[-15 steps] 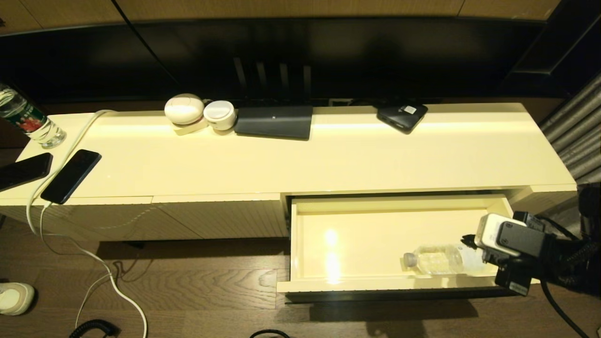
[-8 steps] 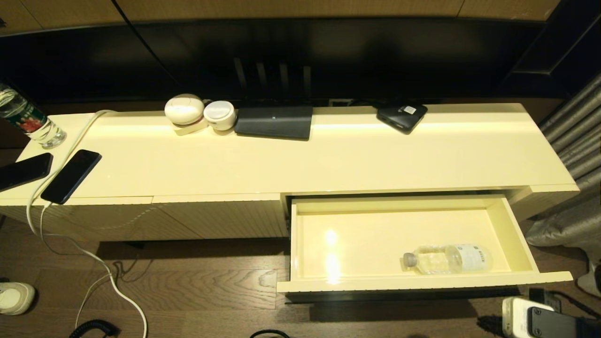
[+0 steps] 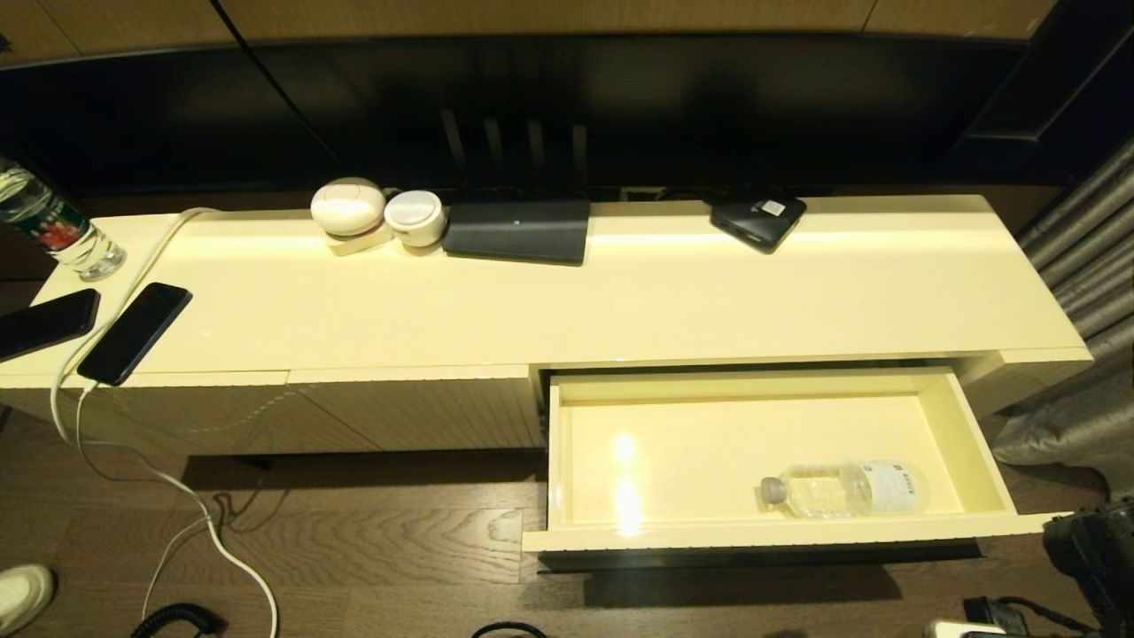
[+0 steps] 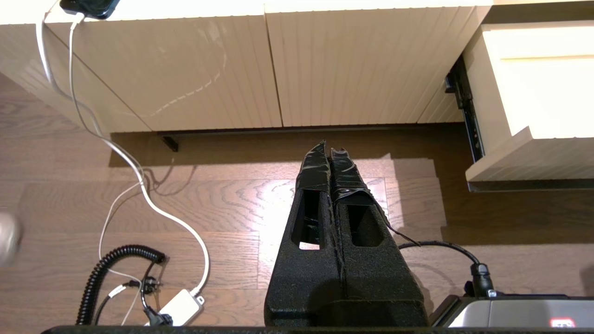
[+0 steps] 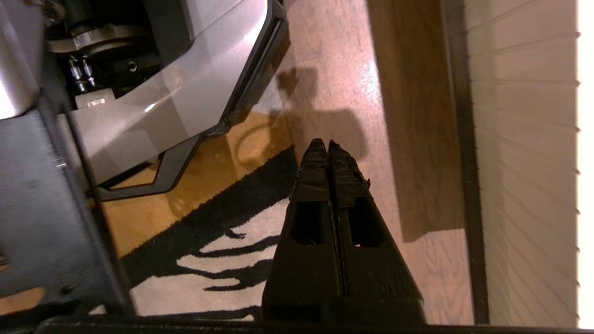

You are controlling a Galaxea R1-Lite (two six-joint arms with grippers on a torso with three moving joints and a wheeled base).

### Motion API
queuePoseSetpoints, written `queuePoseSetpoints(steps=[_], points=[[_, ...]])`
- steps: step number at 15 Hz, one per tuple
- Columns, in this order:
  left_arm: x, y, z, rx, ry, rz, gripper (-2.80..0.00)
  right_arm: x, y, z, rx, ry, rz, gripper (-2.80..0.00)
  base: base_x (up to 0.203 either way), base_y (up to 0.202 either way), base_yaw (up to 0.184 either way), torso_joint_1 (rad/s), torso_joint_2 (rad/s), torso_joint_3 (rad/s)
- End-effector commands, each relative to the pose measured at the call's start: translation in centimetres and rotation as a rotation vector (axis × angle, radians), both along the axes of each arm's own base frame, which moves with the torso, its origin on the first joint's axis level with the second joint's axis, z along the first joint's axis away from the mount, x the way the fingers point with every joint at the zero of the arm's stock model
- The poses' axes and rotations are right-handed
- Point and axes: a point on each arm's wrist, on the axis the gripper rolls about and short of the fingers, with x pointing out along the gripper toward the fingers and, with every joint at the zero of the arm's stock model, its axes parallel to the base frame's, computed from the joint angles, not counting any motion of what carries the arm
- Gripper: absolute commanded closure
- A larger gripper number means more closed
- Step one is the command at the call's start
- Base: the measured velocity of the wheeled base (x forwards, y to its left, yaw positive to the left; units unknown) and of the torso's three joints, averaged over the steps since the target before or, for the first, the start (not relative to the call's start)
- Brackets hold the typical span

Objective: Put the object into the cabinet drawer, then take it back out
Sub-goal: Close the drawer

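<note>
The object, a small clear bottle (image 3: 842, 489) with a pale cap, lies on its side in the open cabinet drawer (image 3: 762, 534), near the front right, cap pointing left. Nothing touches it. My right gripper (image 5: 327, 144) is shut and empty. It hangs low over the wood floor in front of the drawer's ribbed front (image 5: 524, 162); only a dark part of that arm (image 3: 1088, 554) shows at the bottom right of the head view. My left gripper (image 4: 328, 149) is shut and empty, parked above the floor left of the drawer (image 4: 533, 157).
On the cabinet top stand a labelled bottle (image 3: 53, 226), two phones (image 3: 133, 332), white round items (image 3: 347, 206), a dark flat box (image 3: 518, 230) and a black device (image 3: 757, 220). A white cable (image 3: 133, 416) trails to the floor. A striped rug (image 5: 209, 260) and my base (image 5: 153, 93) lie beside the right gripper.
My right arm has pulled back from the drawer's right end and dropped down out of most of the head view. The bottle has stayed lying in the drawer.
</note>
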Motion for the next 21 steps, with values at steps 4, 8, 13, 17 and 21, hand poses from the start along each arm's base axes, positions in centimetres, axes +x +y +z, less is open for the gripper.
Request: queuePoseSetpoints(steps=[4, 8, 13, 17, 21], points=[[0.0, 0.0, 0.0, 0.0, 0.001, 0.001, 0.0, 5.0, 0.0, -2.3, -0.024, -0.027, -0.049, 0.0, 0.0, 0.0, 0.0, 0.0, 0.0, 0.0], [0.0, 0.0, 0.0, 0.0, 0.001, 0.001, 0.0, 7.6, 0.3, -2.3, -0.059, -0.147, -0.087, 0.0, 0.0, 0.0, 0.0, 0.0, 0.0, 0.0], [0.0, 0.0, 0.0, 0.0, 0.001, -0.001, 0.0, 9.4, 0.5, -2.6, -0.087, -0.226, -0.119, 0.0, 0.0, 0.0, 0.0, 0.0, 0.0, 0.0], [0.0, 0.0, 0.0, 0.0, 0.001, 0.001, 0.0, 11.1, 0.7, -2.2, -0.075, -0.316, -0.13, 0.0, 0.0, 0.0, 0.0, 0.0, 0.0, 0.0], [0.0, 0.0, -0.1, 0.0, 0.002, 0.001, 0.0, 12.8, 1.2, -1.8, -0.057, -0.417, -0.134, 0.0, 0.0, 0.0, 0.0, 0.0, 0.0, 0.0]])
